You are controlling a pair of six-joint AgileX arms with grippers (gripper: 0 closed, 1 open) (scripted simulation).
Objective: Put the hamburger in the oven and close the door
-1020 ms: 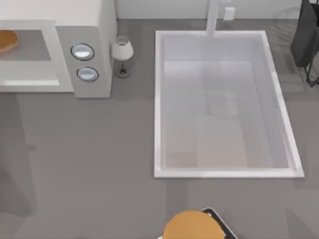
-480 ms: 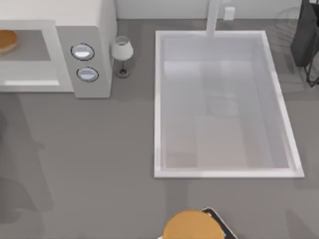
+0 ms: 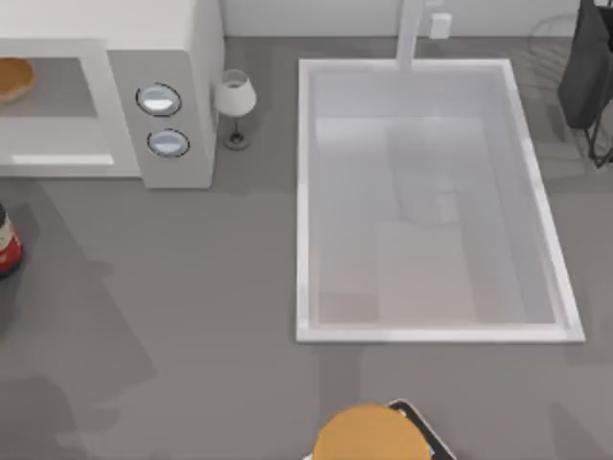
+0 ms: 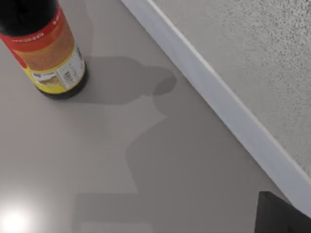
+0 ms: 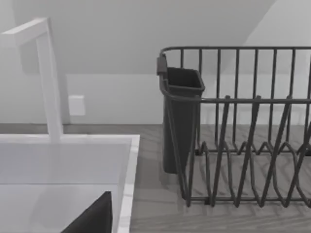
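Hamburger sits inside the oven cavity at the surface's far left, so placement looks done and the door, apparently swung open to the left, isn't yet closed; either claw's spread or pinch cannot be told.
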